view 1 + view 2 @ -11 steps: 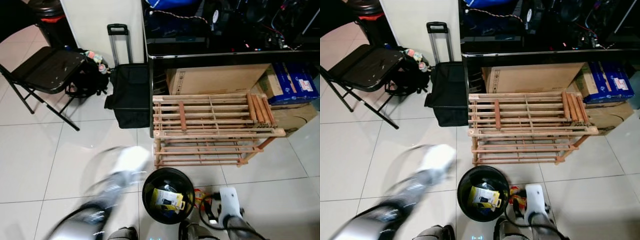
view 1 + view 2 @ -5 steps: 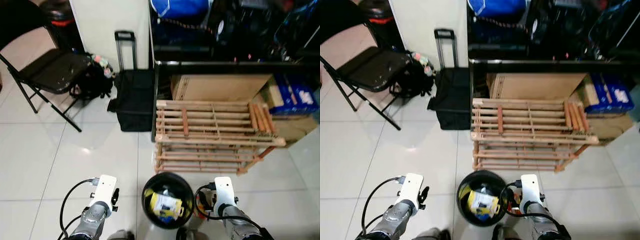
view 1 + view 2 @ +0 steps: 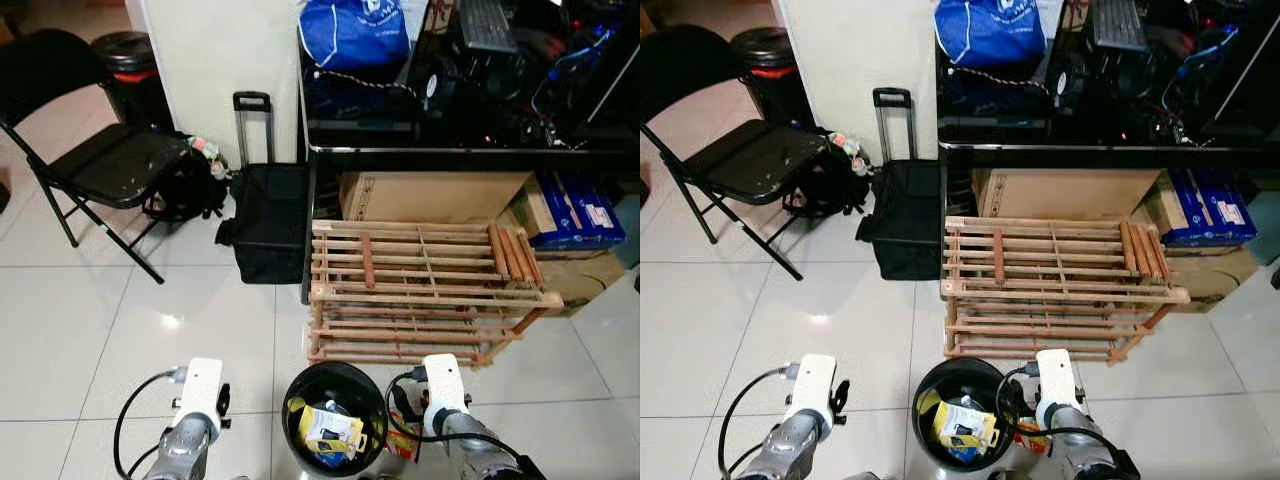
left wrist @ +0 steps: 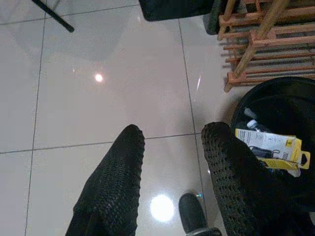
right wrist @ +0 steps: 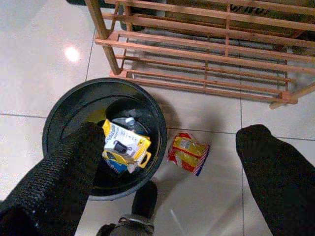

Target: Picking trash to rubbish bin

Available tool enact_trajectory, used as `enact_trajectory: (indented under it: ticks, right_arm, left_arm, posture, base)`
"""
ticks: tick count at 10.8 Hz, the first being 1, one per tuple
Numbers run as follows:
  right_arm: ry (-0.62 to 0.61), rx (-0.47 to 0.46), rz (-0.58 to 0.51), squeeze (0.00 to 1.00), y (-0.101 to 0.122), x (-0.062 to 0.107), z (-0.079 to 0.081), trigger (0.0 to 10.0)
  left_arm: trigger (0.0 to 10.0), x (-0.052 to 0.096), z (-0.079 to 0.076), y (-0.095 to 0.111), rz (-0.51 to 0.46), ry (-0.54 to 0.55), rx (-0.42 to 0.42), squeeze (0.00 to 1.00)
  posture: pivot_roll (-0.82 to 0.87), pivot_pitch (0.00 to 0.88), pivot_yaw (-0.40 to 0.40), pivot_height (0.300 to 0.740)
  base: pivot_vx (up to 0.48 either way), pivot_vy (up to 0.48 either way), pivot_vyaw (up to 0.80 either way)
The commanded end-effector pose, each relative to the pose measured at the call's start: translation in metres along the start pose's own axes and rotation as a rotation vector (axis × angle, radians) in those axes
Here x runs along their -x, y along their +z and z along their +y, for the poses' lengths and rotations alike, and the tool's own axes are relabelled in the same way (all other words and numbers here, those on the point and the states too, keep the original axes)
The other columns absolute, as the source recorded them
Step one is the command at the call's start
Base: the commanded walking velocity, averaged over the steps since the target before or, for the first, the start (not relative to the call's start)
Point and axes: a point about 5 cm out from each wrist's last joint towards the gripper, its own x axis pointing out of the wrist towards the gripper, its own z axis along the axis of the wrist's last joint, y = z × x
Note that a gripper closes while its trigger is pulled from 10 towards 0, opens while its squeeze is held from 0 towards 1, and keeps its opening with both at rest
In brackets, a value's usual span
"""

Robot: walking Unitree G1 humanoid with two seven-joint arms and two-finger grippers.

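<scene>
Head views: a black bin [image 3: 335, 415] is seen on the tiles between both raised wrists, below the wooden rack [image 3: 425, 290]. A yellow packet [image 3: 331, 432] lies inside it. A red-yellow wrapper [image 3: 1024, 436] lies just beside the bin, half hidden by cables. Since 0.5 s ago, the camera has tilted up.

Left wrist view: the left gripper [image 4: 170, 167] is spread, empty, above bare floor; the bin is cut off.

Right wrist view: the right gripper [image 5: 172, 162] is held wide; the wrapper lies between its fingers, on the floor below.

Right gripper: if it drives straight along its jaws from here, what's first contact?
Probably the floor tile just past the snack packet, with the black bin beside one finger. The right gripper is open and points down between them; depth is hard to judge.
</scene>
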Motion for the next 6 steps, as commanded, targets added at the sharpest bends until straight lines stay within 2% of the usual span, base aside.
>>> enact_trajectory:
  ticks: [1, 6]
  right_arm:
    - [0.006, -0.001, 0.032, 0.0, -0.0073, 0.0018, -0.0011, 10.0]
    - [-0.006, -0.019, 0.034, 0.0, -0.0091, 0.0031, -0.006, 10.0]
  left_arm:
    - [10.0, 0.0005, -0.0014, -0.0018, 0.007, 0.009, 0.02, 0.0]
    - [10.0, 0.001, -0.0051, -0.004, 0.019, -0.006, 0.02, 0.0]
  posture:
    - [0.04, 0.0, -0.048, 0.74]
    - [0.04, 0.0, -0.056, 0.74]
  base:
    - [0.0, 0.0, 0.0]
    - [0.0, 0.0, 0.0]
